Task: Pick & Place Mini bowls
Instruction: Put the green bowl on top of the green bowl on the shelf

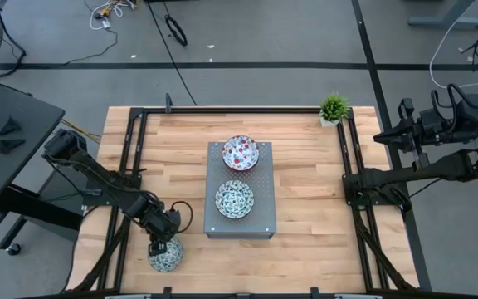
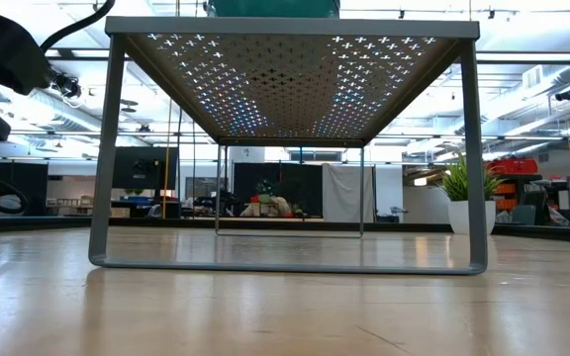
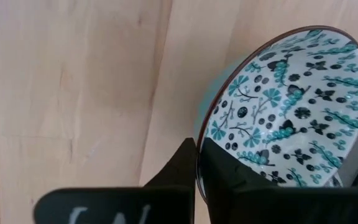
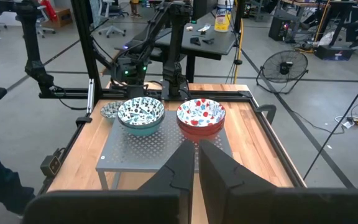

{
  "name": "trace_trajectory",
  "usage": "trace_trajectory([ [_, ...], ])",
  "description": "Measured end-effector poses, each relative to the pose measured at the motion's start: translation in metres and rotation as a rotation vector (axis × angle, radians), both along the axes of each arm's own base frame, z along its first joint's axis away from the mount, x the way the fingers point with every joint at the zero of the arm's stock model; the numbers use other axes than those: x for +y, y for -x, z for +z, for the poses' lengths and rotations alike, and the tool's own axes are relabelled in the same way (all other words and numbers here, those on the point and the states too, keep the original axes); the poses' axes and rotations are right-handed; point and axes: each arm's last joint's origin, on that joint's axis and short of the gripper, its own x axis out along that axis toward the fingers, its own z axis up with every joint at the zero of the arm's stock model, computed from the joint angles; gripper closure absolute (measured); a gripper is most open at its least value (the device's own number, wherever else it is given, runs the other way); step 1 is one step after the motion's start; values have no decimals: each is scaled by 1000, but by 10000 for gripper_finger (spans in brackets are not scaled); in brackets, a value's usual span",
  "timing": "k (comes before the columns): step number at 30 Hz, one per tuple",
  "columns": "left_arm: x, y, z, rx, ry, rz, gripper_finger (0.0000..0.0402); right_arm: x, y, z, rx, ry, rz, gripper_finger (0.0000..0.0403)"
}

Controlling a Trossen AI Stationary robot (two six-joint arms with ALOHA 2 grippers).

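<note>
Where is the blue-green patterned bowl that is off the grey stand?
High view: the small blue-green patterned ceramic bowl sits at the table's near left corner, left of the grey perforated stand, its rim pinched by the left gripper.

A robotics lab: desks (image 4: 213,40), office chairs (image 4: 114,12), floor cables (image 1: 106,17) around

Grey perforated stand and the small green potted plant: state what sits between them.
Nothing. In the high view, bare wooden tabletop separates the grey perforated stand from the small green potted plant.

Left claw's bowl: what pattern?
Bowl: blue-green sprigs and dark dots on white. Left wrist view shows it best.
</note>
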Motion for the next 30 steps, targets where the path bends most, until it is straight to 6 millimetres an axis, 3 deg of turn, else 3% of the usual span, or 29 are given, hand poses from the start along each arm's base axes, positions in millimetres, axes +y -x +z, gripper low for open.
trace_trajectory([
  [14,5,7,24,-57,81,32,393,0,0,0,0,0,0,374],
  [30,5,3,118,-243,201,4,393,0,0,0,0,0,0,374],
])
